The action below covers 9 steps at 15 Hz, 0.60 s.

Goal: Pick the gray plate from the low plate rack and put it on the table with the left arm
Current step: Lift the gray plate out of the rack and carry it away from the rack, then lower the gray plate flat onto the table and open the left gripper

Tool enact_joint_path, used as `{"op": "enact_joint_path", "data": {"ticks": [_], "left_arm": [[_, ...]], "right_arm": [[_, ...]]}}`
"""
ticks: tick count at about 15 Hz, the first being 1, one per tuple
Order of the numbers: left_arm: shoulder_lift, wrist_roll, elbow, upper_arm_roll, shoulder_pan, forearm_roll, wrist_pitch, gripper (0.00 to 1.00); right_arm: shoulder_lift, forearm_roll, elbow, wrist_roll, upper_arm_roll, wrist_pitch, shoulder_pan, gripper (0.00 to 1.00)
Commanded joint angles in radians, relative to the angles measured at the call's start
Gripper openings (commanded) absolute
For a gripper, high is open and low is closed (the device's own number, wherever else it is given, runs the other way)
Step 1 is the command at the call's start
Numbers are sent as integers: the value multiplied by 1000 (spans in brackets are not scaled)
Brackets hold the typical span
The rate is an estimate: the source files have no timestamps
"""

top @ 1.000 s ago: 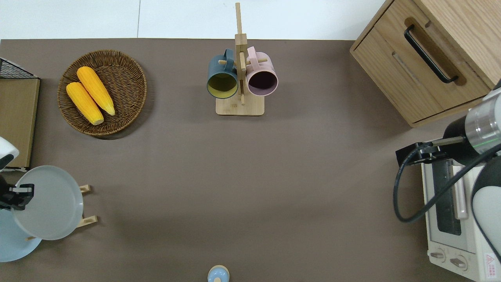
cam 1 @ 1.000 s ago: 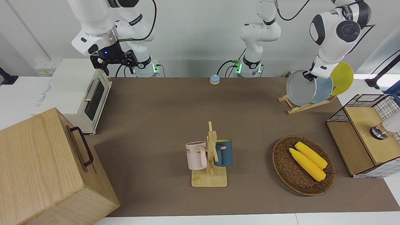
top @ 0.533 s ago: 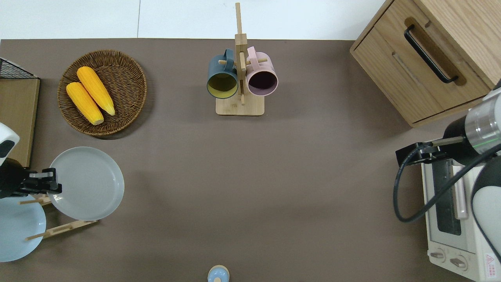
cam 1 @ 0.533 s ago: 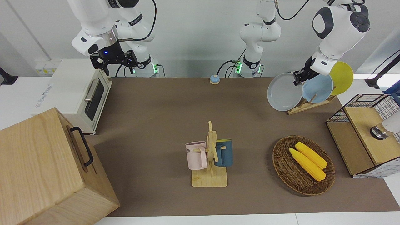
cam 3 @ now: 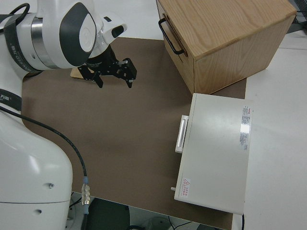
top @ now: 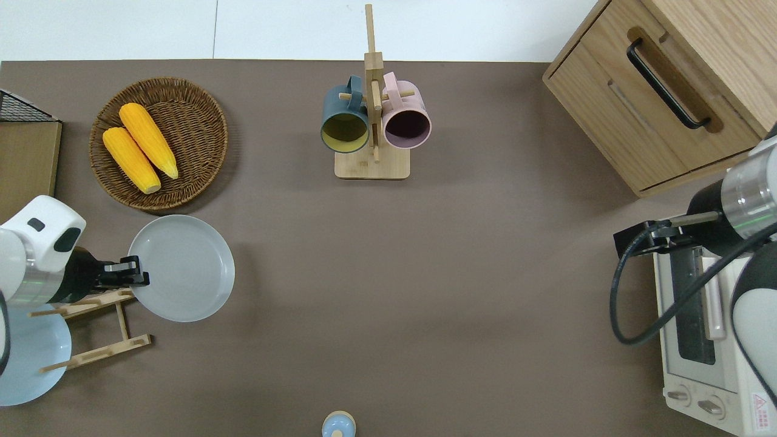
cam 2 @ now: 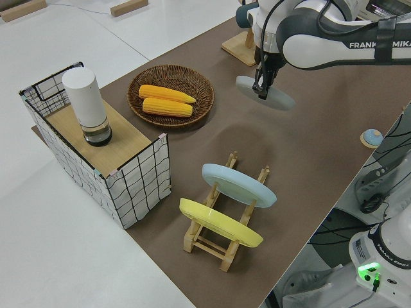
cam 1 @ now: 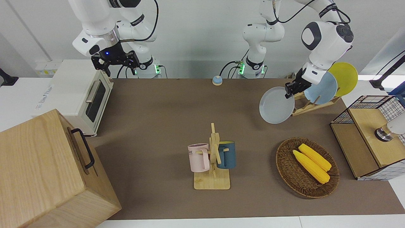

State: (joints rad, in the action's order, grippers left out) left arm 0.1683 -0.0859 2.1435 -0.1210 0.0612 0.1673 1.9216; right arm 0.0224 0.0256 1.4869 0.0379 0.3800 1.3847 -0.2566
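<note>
My left gripper [cam 1: 288,90] is shut on the rim of the gray plate [cam 1: 277,105] and holds it tilted in the air. In the overhead view the left gripper [top: 136,279] and the gray plate [top: 182,267] are over bare table [top: 425,303], just off the low plate rack [top: 97,328] toward the table's middle. The left side view shows the plate [cam 2: 266,93] clear of the rack [cam 2: 221,237]. The rack [cam 1: 311,106] holds a light-blue plate [cam 1: 321,88] and a yellow plate [cam 1: 345,74]. My right gripper [cam 1: 115,61] is parked and open.
A wicker basket [top: 159,142] with two corn cobs lies farther from the robots than the held plate. A mug stand [top: 371,121] with two mugs stands mid-table. A wire crate [cam 1: 367,136], wooden cabinet [cam 1: 47,171], toaster oven [cam 1: 79,91] and small bell [cam 1: 217,80] line the edges.
My left gripper has lifted the gray plate out of the rack and carried it toward the table's middle, away from the rack. The right arm has not moved.
</note>
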Motion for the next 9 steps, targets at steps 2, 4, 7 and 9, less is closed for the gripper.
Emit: {"op": "enact_joint_path", "data": {"ticks": [2, 4, 7, 9], "left_arm": [[80, -3, 205, 49, -6, 67, 109, 0], [82, -5, 260, 63, -1, 70, 120, 0], [70, -2, 315, 72, 3, 126, 122, 0], [62, -8, 322, 77, 6, 133, 122, 0]], "right_arm": [[-2, 7, -10, 13, 23, -15, -26, 983], [-2, 7, -10, 13, 23, -15, -26, 983], [-2, 7, -10, 13, 23, -15, -26, 983], [-2, 7, -10, 13, 23, -15, -26, 983]]}}
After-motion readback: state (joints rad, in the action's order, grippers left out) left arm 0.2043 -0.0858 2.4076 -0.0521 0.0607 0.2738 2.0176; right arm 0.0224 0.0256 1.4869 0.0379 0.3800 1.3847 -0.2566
